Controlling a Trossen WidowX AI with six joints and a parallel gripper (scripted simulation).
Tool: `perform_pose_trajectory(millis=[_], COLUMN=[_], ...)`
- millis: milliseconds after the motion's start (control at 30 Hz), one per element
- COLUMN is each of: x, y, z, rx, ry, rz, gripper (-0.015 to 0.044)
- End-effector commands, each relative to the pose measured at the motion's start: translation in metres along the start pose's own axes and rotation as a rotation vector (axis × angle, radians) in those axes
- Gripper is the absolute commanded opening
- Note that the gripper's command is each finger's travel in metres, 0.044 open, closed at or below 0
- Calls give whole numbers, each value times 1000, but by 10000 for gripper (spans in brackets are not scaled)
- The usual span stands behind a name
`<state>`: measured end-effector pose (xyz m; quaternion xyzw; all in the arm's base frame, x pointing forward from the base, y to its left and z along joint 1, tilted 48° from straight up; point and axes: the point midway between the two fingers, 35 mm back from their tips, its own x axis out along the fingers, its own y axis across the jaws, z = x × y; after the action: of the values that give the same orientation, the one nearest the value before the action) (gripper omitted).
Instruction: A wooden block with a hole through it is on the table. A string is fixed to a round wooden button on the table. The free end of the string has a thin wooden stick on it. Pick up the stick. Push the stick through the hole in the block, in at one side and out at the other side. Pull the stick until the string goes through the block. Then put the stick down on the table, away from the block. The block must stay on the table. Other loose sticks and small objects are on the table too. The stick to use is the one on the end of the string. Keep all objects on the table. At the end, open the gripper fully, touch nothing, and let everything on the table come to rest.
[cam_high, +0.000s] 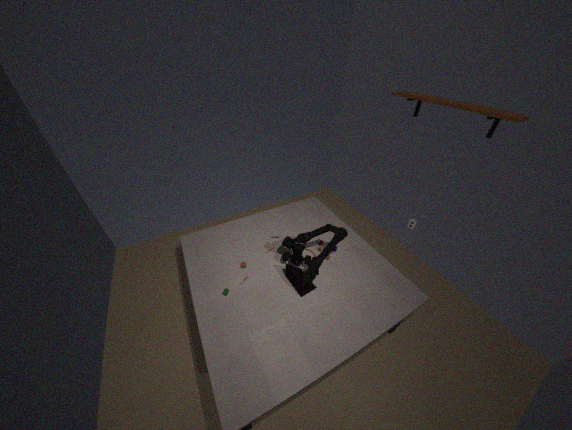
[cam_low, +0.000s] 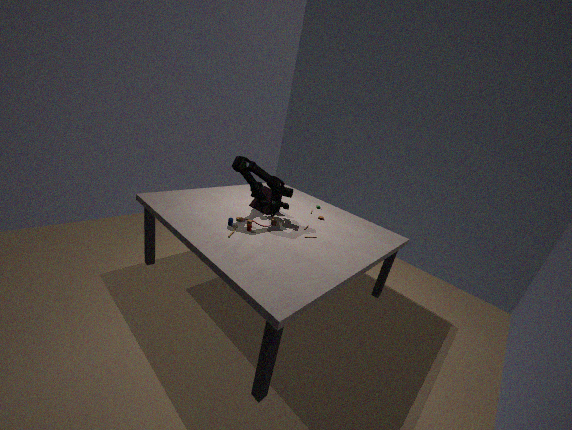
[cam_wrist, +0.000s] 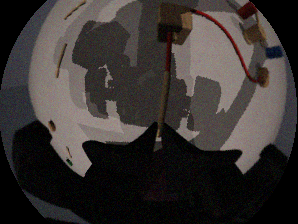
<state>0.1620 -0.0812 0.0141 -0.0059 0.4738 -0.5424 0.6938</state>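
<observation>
The wooden block (cam_wrist: 172, 21) (cam_low: 274, 222) stands on the table. The red string (cam_wrist: 233, 41) (cam_high: 310, 252) runs from the round wooden button (cam_wrist: 263, 76) (cam_high: 328, 258) to one side of the block. It comes out at the side facing my gripper and meets the thin wooden stick (cam_wrist: 163, 97). The stick is wholly outside the block. My gripper (cam_wrist: 159, 125) is shut on the stick near its far end, and the short string between stick and block looks straight. In the top view the arm hides the block.
A red cylinder (cam_wrist: 247, 10) (cam_low: 249, 226), a blue one (cam_wrist: 274, 52) (cam_low: 230, 221) and a wooden piece (cam_wrist: 255, 34) lie near the button. Loose sticks (cam_wrist: 61, 60) (cam_wrist: 75, 10) (cam_low: 310, 237), a wooden disc (cam_high: 243, 265) and a green piece (cam_high: 225, 292) lie on the other side.
</observation>
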Motion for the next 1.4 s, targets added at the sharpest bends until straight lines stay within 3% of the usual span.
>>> perform_pose_trajectory(millis=[0,400,667,867,1167,1367], x=[4,4,-8,-79,-81,-76], y=[-1,-1,2,5,4,5], z=[2,2,1,4,4,5], rx=[19,19,0,6,6,3], ry=[-6,-6,2,2,1,-4], rz=[-10,-10,6,15,14,17], gripper=[0,0,210,210,210,368])
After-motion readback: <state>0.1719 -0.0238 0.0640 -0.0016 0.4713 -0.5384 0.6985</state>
